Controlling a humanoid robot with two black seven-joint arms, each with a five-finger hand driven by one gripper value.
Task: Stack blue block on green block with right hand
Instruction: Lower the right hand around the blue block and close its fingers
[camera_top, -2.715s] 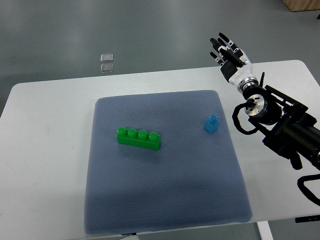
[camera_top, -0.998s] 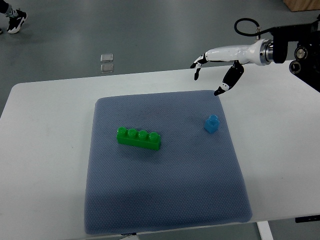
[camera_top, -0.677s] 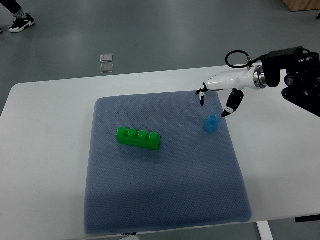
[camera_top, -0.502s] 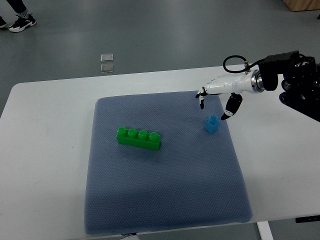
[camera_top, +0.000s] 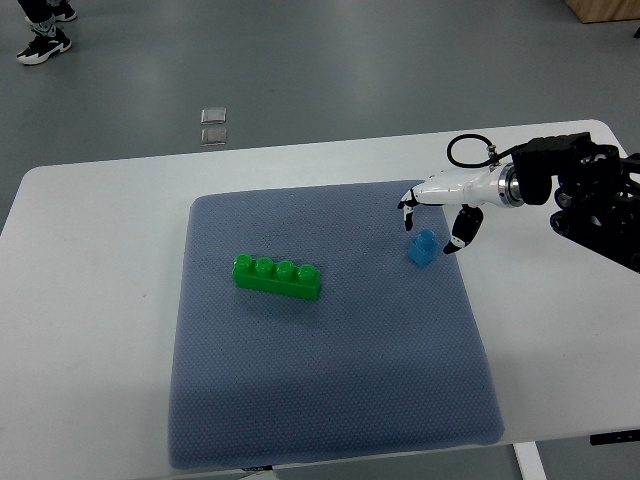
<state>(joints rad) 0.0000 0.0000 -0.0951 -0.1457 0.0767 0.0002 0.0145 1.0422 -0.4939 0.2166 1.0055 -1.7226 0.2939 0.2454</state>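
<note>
Hovering right hand (camera_top: 436, 212), fingers spread wide and holding nothing, straddling blue block (camera_top: 423, 248) right of centre; green block (camera_top: 278, 277) sitting centre-left, no readable markings.

A white rounded-corner tabletop (camera_top: 90, 300) stands on a grey smooth floor (camera_top: 330, 60); a wooden piece (camera_top: 605, 10) shows top right.

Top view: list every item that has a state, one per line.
right hand: open, fingers straddling the blue block, nothing grasped.
blue block: upright on the mat, not lifted.
green block: lying flat on the mat, studs up, nothing on it.
mat: spread flat on the table.
</note>
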